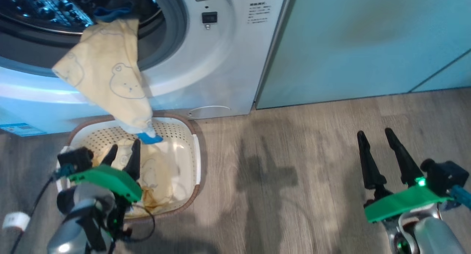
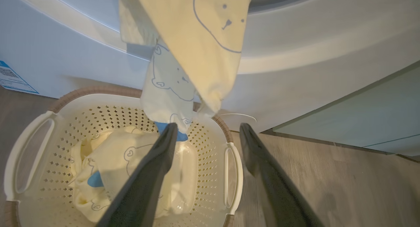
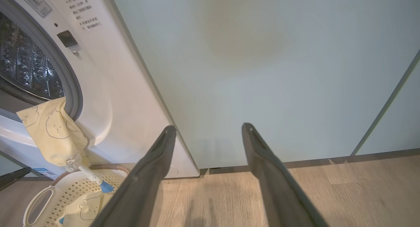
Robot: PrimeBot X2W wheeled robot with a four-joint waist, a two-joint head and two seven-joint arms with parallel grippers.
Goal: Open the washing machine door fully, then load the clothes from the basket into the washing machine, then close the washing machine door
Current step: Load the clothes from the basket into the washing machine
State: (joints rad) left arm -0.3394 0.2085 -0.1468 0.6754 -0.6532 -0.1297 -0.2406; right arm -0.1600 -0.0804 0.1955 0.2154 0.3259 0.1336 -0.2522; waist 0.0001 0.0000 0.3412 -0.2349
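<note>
A pale yellow garment (image 1: 106, 74) with bear prints hangs out of the washing machine (image 1: 220, 55) opening, its blue cuff dangling over the basket (image 1: 184, 131). Another of the clothes (image 2: 111, 161) lies crumpled in the basket (image 2: 210, 145). My left gripper (image 1: 123, 149) hovers open just above the basket, its fingers (image 2: 144, 181) over the garment inside. Off to the right, my right gripper (image 1: 377, 134) is open above the floor, holding nothing, and faces the teal cabinet (image 3: 262, 72). The washing machine door is out of view.
Teal cabinet doors (image 1: 368, 40) stand right of the machine. Wood-look floor (image 1: 287, 165) stretches between basket and right gripper. A blue label (image 1: 20, 129) sits low on the machine front. A cable (image 1: 33, 206) trails by my left arm.
</note>
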